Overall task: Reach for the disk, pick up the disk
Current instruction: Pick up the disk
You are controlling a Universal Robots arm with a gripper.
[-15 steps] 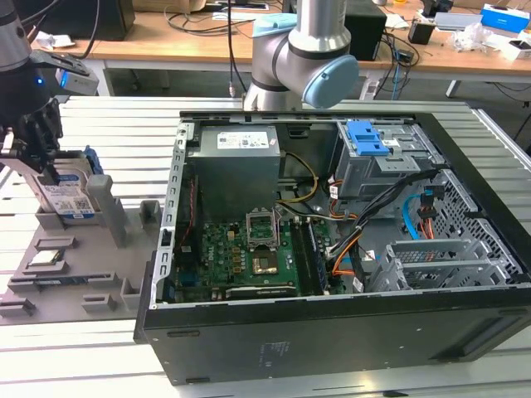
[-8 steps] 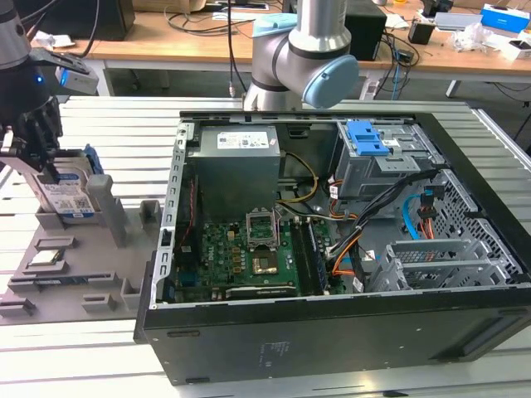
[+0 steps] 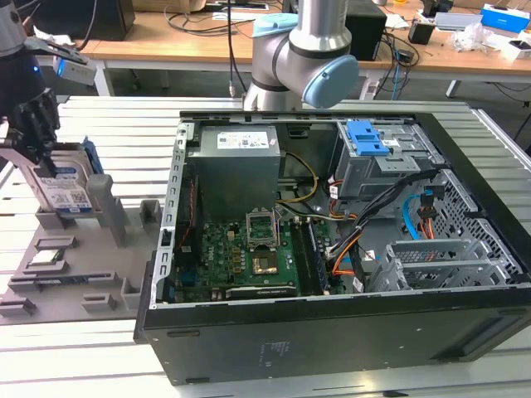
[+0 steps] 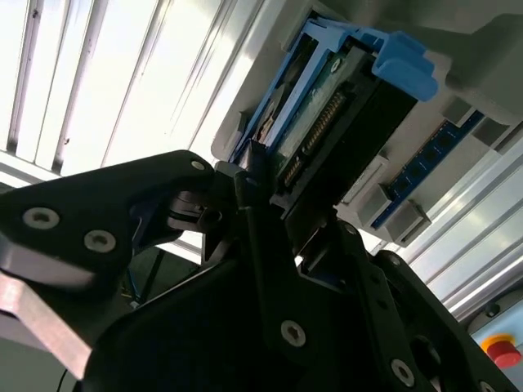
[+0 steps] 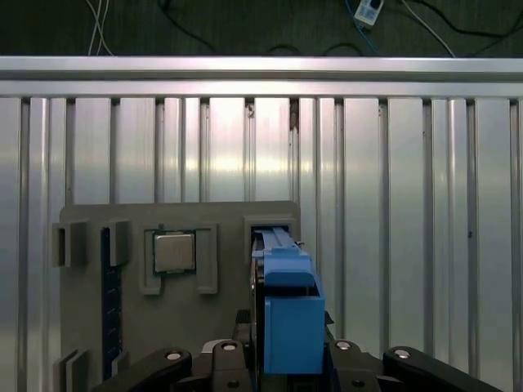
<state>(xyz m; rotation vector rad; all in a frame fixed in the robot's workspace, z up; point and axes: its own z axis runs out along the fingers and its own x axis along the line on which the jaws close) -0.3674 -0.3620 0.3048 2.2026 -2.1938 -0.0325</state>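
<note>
The disk (image 3: 68, 189) stands on edge in a slot of the grey holder tray (image 3: 91, 269) at the exterior view's far left, white-and-blue label facing out and blue side bracket along its rim. My gripper (image 3: 43, 162) comes down on its top edge. In the first wrist view the blue bracket of the disk (image 5: 288, 314) sits between the two black fingers of my gripper (image 5: 286, 355). In the second wrist view my gripper (image 4: 282, 196) is shut on the disk (image 4: 327, 131), the fingers pressed against both faces.
A square processor chip (image 5: 174, 251) lies in a tray recess beside the disk, with a blue memory stick (image 5: 106, 286) further over. The open computer case (image 3: 332, 249) fills the exterior view's middle and right. The slatted metal table (image 3: 108, 124) surrounds the tray.
</note>
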